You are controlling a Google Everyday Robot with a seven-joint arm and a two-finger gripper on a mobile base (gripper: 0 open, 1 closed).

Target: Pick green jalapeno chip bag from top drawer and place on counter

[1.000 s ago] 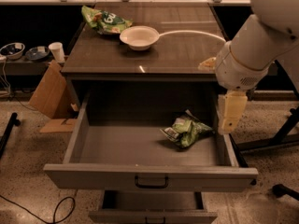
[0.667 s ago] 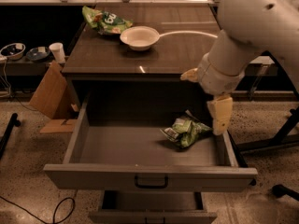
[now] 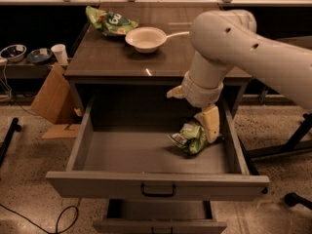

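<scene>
The green jalapeno chip bag lies crumpled on the floor of the open top drawer, near its right wall. My gripper hangs from the white arm into the drawer's right side, right at the bag's right edge. One cream finger shows beside the bag; the other sticks out to the left above the drawer. The dark wood counter tops the cabinet above the drawer.
On the counter stand a white bowl and a larger green bag with white lettering at the back left. A narrower lower drawer is partly open. A cardboard box leans left of the cabinet. A dark stand leg is on the right.
The arm has swung left and down over the drawer. The gripper moved from outside the drawer's right wall to right beside the chip bag. The bag has not moved.
</scene>
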